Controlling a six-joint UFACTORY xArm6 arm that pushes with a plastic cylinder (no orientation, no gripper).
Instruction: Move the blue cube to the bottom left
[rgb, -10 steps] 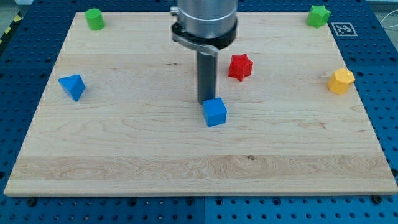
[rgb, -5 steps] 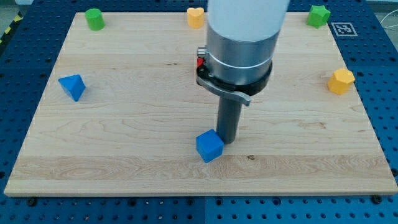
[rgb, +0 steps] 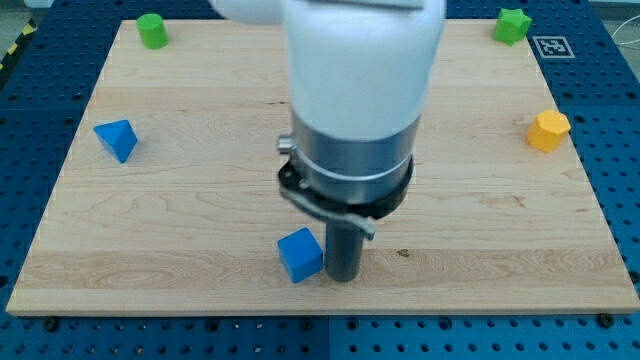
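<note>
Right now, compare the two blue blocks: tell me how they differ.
The blue cube is box-shaped; the blue triangular block comes to a point. The cube sits near the view's bottom centre, against my tip on its right; the triangular block lies alone at the left edge. Both share one blue.

Desk: pale wood, fine grain lines, one small dark knot. Surround: blue pegboard with dot pattern. Blue cube; blue pyramid-like block, same blue. Green cylinder; green star-like block. Yellow block, many-sided. My tip: dark grey. Arm housing: white above, silver-grey band. Black-and-white square marker.
</note>
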